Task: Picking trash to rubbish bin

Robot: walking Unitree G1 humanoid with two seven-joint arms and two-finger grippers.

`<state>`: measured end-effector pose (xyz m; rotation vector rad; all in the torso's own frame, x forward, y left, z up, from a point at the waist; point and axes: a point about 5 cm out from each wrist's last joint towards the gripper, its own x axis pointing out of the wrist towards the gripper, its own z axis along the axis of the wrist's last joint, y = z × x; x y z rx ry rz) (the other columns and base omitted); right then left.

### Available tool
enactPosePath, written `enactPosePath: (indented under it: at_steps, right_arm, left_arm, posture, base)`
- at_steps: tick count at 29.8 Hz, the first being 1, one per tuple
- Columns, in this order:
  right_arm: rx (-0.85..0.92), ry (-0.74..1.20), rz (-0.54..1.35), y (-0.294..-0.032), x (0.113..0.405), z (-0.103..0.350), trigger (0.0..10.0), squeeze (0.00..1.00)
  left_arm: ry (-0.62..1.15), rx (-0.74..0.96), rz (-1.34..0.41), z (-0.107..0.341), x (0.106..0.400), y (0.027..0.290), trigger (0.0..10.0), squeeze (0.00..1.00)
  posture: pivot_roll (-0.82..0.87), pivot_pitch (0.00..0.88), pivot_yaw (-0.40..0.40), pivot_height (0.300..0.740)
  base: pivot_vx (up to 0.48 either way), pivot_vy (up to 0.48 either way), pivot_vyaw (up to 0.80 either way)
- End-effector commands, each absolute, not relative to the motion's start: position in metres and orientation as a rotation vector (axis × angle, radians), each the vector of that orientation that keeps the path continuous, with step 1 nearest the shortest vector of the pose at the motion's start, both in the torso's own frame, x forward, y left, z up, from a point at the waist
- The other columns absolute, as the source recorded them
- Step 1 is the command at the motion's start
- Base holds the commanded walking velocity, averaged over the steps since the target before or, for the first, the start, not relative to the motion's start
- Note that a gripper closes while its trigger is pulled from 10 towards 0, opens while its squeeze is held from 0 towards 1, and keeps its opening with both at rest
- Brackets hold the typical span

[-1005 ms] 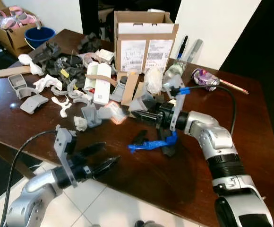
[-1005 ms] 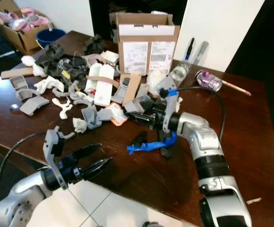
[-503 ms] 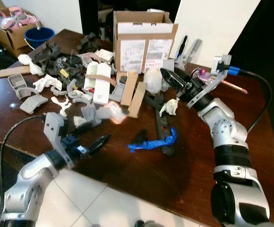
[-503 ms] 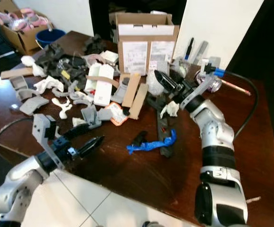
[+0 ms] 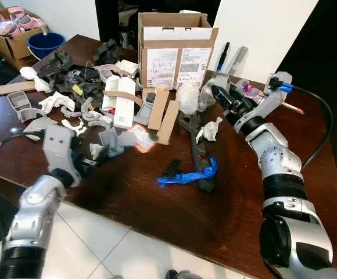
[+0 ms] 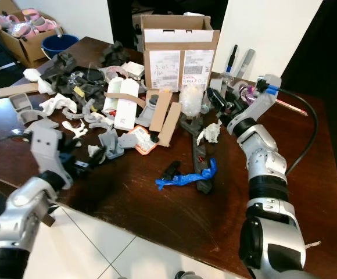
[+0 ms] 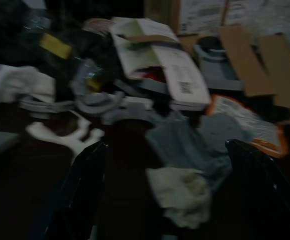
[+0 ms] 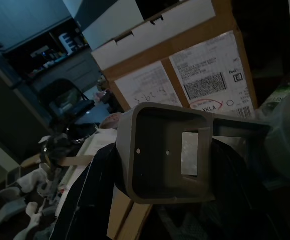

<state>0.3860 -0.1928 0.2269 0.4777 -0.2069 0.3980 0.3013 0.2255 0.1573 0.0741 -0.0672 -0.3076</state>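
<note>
At the near left edge of the dark wooden table (image 5: 157, 209) our left gripper (image 7: 170, 200) reaches low with its fingers spread wide either side of a crumpled white paper wad (image 7: 181, 194), not touching it; we judge it is lining up to pinch that scrap. Mid-table lies a twisted blue plastic strip (image 5: 187, 174). Farther right, our right gripper (image 5: 222, 97) is raised above the litter, clamped on a grey moulded plastic frame (image 8: 171, 152), lifted, we think, to carry it off. Behind stands a brown cardboard box (image 5: 177, 52). That box, or the blue bucket at the far left, may serve as the rubbish bin.

2 head eyes overlooking table (image 5: 226, 215), wrist close-ups
</note>
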Motion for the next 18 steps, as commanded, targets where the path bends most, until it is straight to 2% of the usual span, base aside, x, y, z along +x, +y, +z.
enactPosePath:
  at_steps: [1, 7, 10, 13, 17, 18]
  right_arm:
    - [0.419, -0.176, 0.395, -0.19, 0.387, 0.221, 0.0, 0.0]
    - [0.372, -0.148, 0.414, -0.182, 0.387, 0.216, 0.0, 0.0]
    - [0.329, -0.143, 0.508, -0.168, 0.382, 0.212, 0.0, 0.0]
    - [0.125, -0.208, 0.683, -0.155, 0.368, 0.211, 0.0, 0.0]
    - [0.06, -0.206, 0.788, -0.155, 0.36, 0.209, 0.0, 0.0]
    - [0.06, -0.223, 0.923, -0.162, 0.345, 0.213, 0.0, 0.0]
  left_arm:
    - [-0.032, 0.124, -0.272, 0.154, 0.301, 0.234, 10.0, 0.0]
    - [-0.021, 0.136, -0.241, 0.151, 0.302, 0.239, 10.0, 0.0]
    - [-0.005, 0.106, -0.221, 0.144, 0.303, 0.242, 10.0, 0.0]
    - [0.008, 0.034, -0.261, 0.137, 0.304, 0.235, 10.0, 0.0]
    - [0.012, 0.029, -0.271, 0.136, 0.305, 0.233, 10.0, 0.0]
    - [0.014, 0.037, -0.27, 0.136, 0.304, 0.232, 10.0, 0.0]
  posture:
    - [0.12, 0.152, -0.067, 0.74]
    - [0.12, 0.157, -0.069, 0.74]
    - [0.12, 0.166, -0.075, 0.74]
    - [0.11, 0.178, -0.085, 0.74]
    - [0.11, 0.185, -0.089, 0.74]
    - [0.1, 0.2, -0.094, 0.74]
  base:
    - [0.0, 0.0, 0.0]
    - [0.0, 0.0, 0.0]
    - [0.0, 0.0, 0.0]
    - [0.0, 0.0, 0.0]
    - [0.0, 0.0, 0.0]
    - [0.0, 0.0, 0.0]
